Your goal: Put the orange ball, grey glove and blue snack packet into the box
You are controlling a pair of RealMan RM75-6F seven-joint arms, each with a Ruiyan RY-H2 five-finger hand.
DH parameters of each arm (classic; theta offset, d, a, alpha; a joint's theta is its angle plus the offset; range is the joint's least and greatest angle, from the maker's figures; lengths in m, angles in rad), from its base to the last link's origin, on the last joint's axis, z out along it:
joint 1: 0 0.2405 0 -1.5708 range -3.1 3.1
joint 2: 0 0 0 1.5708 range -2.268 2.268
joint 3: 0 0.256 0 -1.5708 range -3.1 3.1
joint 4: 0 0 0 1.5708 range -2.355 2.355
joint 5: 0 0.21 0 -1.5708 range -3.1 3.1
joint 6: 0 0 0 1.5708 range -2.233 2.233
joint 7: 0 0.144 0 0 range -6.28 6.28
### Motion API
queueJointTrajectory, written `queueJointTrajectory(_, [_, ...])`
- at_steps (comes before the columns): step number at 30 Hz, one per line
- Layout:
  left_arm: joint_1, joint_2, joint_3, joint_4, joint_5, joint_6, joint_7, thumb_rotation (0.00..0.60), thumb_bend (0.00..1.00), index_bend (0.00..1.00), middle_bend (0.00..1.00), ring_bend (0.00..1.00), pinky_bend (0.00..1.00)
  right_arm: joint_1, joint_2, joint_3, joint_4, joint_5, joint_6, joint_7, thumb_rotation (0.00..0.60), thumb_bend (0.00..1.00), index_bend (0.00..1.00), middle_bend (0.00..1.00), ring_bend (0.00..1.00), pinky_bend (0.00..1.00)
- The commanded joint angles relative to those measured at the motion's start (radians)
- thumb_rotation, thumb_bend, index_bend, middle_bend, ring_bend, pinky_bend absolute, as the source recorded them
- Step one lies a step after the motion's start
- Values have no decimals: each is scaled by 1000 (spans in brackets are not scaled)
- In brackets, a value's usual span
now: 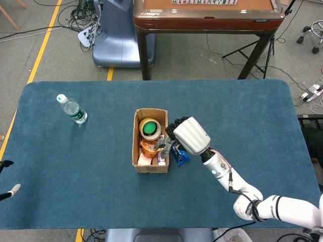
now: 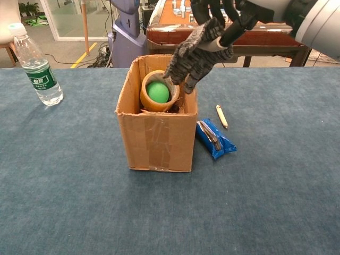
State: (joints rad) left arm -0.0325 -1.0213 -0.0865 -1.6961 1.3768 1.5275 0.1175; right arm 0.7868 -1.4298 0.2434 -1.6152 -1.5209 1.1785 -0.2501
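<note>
Right hand: my right hand (image 2: 234, 13) is raised above the box's right rim, fingers closed on the grey glove; in the head view it (image 1: 189, 135) sits just right of the box.
Grey glove: the glove (image 2: 197, 52) hangs from my fingers, tilted down and to the left, its fingertips over the box's open top at the right wall. Clear of the table.
Box: the cardboard box (image 2: 157, 142) stands upright near the table's centre, flaps open. Inside, a roll of tape with a green ball (image 2: 157, 91) in its core, plus several packets (image 1: 150, 147).
Blue snack packet: the packet (image 2: 215, 139) lies flat on the table just right of the box, outside it.
Orange ball: I cannot make one out in either view.
Left hand: my left hand (image 1: 7, 179) shows only as fingertips at the far left edge of the head view, fingers apart, holding nothing.
Other items: a pencil (image 2: 221, 116) lies just beyond the snack packet; a water bottle (image 2: 35, 65) stands at the far left of the table (image 2: 74, 207).
</note>
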Motion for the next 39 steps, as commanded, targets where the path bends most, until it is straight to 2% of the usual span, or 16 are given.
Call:
queueJointTrajectory(1, [2, 2, 0, -3, 2, 4, -2, 600, 118, 324, 362, 276, 399, 20, -49, 4, 42, -39, 30, 27, 600, 291, 702, 679, 633, 725])
queueJointTrajectory(6, [3, 7, -1, -6, 4, 7, -10, 600, 117, 324, 362, 276, 399, 43, -106, 8, 102, -41, 24, 18, 600, 283, 701, 654, 631, 725])
queueJointTrajectory(11, [3, 10, -1, -9, 5, 6, -12, 600, 118, 324, 362, 276, 399, 70, -144, 1, 159, -34, -12, 43, 600, 142, 653, 592, 577, 725])
queueJointTrajectory(15, [5, 13, -2, -12, 7, 10, -15, 600, 118, 324, 362, 276, 399, 90, -175, -8, 220, -43, -29, 89, 600, 19, 503, 480, 485, 701])
queueJointTrajectory(20, [5, 17, -6, -15, 3, 12, -21, 600, 117, 324, 362, 276, 399, 106, -190, -21, 263, -50, -52, 140, 600, 0, 215, 287, 294, 488])
queueJointTrajectory(22, [5, 19, -6, -17, 4, 12, -22, 600, 117, 324, 362, 276, 399, 108, -190, -24, 270, -55, -49, 147, 600, 0, 174, 230, 245, 428])
queueJointTrajectory(32, [3, 16, -4, -18, 3, 6, -11, 600, 118, 324, 362, 276, 399, 90, -148, -26, 231, -66, -9, 135, 600, 0, 171, 171, 195, 379])
queueJointTrajectory(39, [3, 11, -1, -17, 2, 5, 0, 600, 117, 324, 362, 276, 399, 82, -133, -9, 173, 21, -58, 66, 600, 0, 169, 131, 159, 327])
